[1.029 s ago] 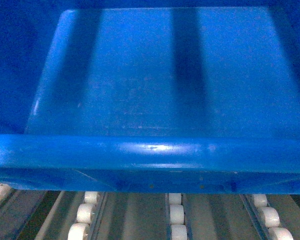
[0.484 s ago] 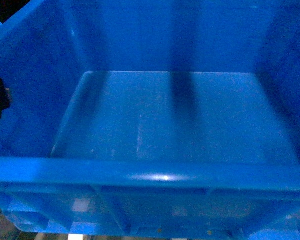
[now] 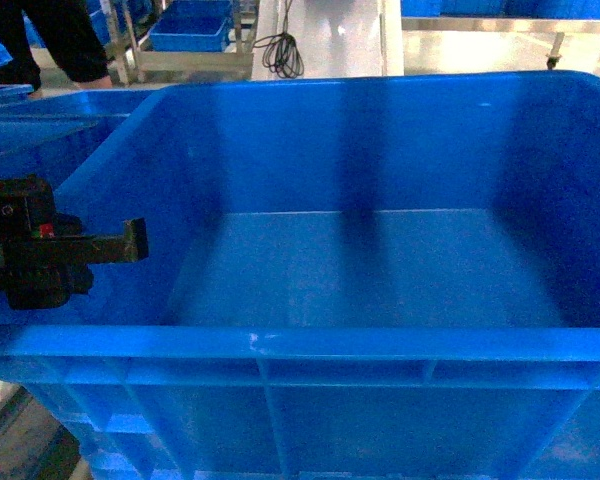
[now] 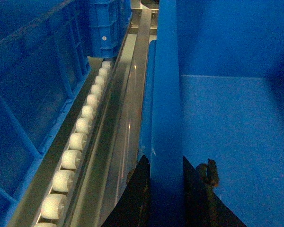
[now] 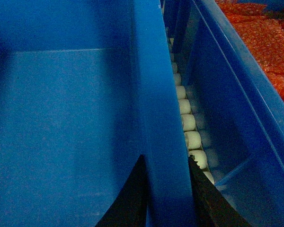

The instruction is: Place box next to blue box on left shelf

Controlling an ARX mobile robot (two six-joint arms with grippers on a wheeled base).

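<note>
I see the large open-top bright blue plastic box (image 3: 380, 270) filling my head view, over the roller-railed metal left shelf (image 4: 80, 142). A neighbouring blue ribbed crate (image 4: 28, 94) stands just left across a narrow roller lane; another blue crate (image 5: 227, 94) sits close on the right. My left gripper (image 4: 166, 189) fingers clamp the left rim; right gripper (image 5: 166, 189) fingers clamp the right rim.

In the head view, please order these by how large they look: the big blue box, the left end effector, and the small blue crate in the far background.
1. The box, which fills most of the view.
2. The left end effector, near the camera.
3. The far crate; distance may make it look smaller than it is.
</note>
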